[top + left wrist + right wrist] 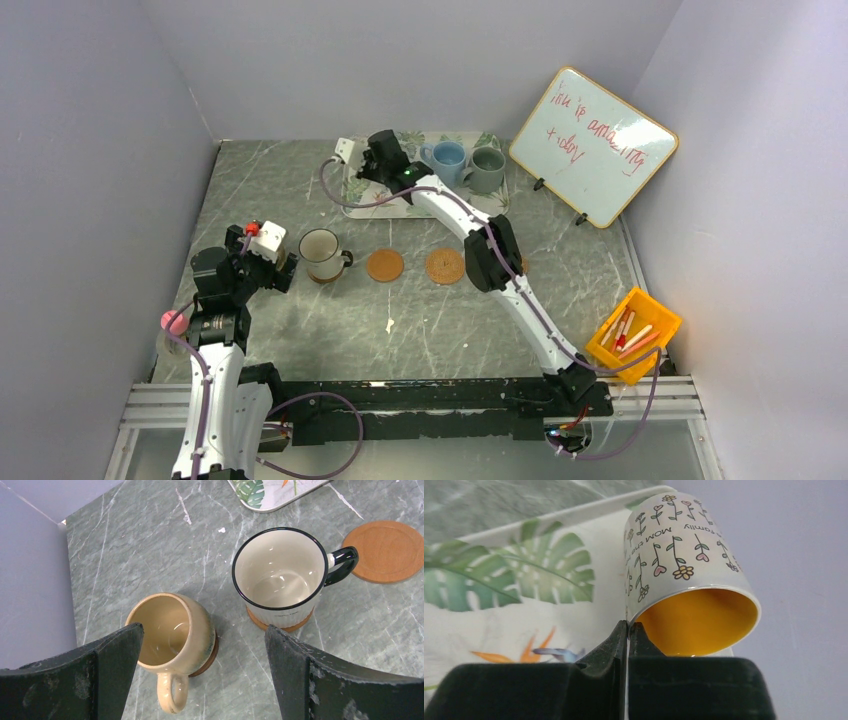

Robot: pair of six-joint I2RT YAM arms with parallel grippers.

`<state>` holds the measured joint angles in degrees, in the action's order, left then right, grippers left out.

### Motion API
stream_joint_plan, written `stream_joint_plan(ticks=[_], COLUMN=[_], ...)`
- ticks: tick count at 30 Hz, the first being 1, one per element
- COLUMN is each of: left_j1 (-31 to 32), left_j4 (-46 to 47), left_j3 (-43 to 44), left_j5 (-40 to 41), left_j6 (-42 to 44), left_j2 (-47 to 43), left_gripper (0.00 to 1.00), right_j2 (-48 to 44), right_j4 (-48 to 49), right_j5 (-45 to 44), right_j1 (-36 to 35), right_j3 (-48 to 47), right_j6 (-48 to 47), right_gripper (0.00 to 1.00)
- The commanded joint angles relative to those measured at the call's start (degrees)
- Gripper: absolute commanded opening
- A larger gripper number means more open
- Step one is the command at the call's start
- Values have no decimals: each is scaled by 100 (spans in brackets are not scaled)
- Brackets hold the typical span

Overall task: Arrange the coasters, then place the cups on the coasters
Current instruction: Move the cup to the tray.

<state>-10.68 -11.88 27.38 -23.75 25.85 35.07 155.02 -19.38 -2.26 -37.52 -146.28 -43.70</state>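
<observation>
Nearest me, well off the near-left corner of the leaf-print tray (492,203), my left gripper (203,629) hangs with its jaws spread wide, holding nothing; under it the tan mug (170,632) sits on a dark coaster (212,656) and the white mug with the dark rim (280,577) on a brown coaster (260,622); I judge that arm has no part in the coming move. To the right of those mugs lie two bare discs, the smooth coaster (385,265) and, to its right, the woven coaster (445,266). Farther off, over the tray's left half, my right gripper (628,627) is pinched to a sliver on the rim of the patterned mug (674,545); the mug lies to the right of my fingers, its orange mouth toward my wrist; whether it stands plumb I cannot tell. So the carry should run from the tray back toward me; the smooth coaster looks the closer landing, I judge. At the tray's far right stand the blue mug (447,157) and the grey-green mug (487,168).
</observation>
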Motion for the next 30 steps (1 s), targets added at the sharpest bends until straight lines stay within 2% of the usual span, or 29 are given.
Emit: stream_joint_plan(ticks=[1, 14, 24, 30], left_j1=[-13, -19, -16, -17], left_j4=[10, -21, 9, 12], left_j3=[31, 40, 18, 22], left_j5=[-129, -133, -126, -125], left_j6=[61, 49, 49, 43], left_j2=[-53, -92, -114, -114], left_gripper=[96, 96, 96, 96], right_j2=[-559, -1744, -2153, -2216], right_j4=[-46, -413, -615, -604], right_j5=[37, 77, 46, -6], right_j1=[-42, -40, -69, -110], right_j3=[-108, 843, 1126, 990], right_j6=[200, -51, -310, -331], right_gripper=[0, 0, 0, 0])
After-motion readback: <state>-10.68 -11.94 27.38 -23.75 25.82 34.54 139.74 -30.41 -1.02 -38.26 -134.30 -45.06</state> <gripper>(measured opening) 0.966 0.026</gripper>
